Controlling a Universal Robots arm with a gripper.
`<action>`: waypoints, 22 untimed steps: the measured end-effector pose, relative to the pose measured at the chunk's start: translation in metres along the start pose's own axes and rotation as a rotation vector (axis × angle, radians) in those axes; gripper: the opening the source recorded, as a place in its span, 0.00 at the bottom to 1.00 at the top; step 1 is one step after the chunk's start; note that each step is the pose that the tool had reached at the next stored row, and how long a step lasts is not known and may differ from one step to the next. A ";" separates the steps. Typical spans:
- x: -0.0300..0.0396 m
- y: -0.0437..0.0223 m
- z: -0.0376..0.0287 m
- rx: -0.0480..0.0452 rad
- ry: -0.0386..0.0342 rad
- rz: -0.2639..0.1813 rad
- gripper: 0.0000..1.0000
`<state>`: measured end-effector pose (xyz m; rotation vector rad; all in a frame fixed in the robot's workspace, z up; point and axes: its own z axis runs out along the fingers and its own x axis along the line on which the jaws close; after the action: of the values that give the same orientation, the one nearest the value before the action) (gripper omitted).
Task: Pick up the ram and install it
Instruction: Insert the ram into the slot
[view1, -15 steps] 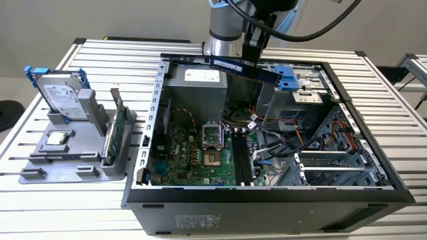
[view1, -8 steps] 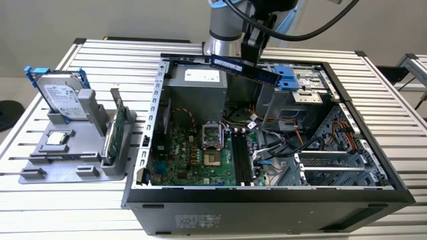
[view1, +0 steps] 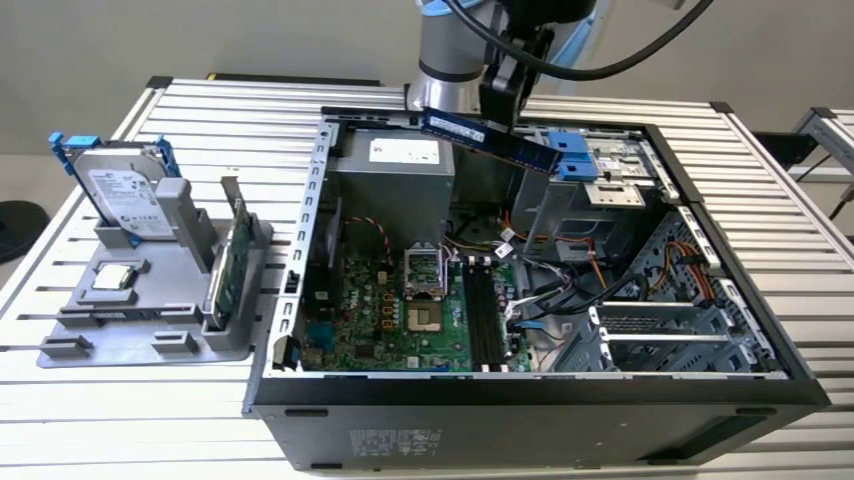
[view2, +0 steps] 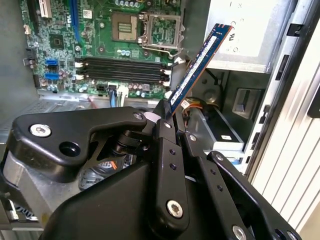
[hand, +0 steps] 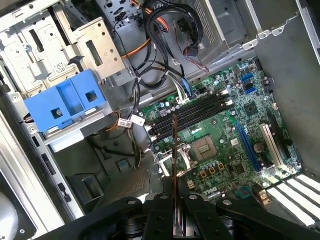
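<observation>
Count, from the near edge back: one open computer case (view1: 534, 400) on the slatted surface (view1: 801, 200). Inside it lies one motherboard (view1: 400, 320) with four black memory slots (view1: 483, 320). Above the case's far end are one ram (view1: 527, 152) and one pincer (view1: 491, 125).

At the exterior view's left, one grey holder (view1: 147, 330) carries one silver hard drive (view1: 127, 190) and one green card (view1: 234, 270).

The second wrist view gives the ram's (view2: 200, 62) flat blue face, tilted, beside the silver power supply (view2: 255, 30). The first wrist view gives the ram (hand: 175, 150) edge-on, with the slots (hand: 192, 112) and one blue bracket (hand: 65, 107) beyond.

In both wrist views the pincer (view2: 167, 114) (hand: 175, 197) is closed narrowly on the middle of the ram, which is held in the air, clear of the board.
</observation>
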<state>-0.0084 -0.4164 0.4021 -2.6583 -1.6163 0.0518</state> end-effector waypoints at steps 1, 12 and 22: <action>0.0000 0.0000 0.0000 0.0001 0.0003 0.005 0.00; 0.0000 0.0000 0.0000 0.0007 0.0024 0.054 0.00; 0.0000 0.0000 0.0000 0.0013 0.0044 0.101 0.00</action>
<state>-0.0084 -0.4164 0.4020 -2.7350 -1.4793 0.0492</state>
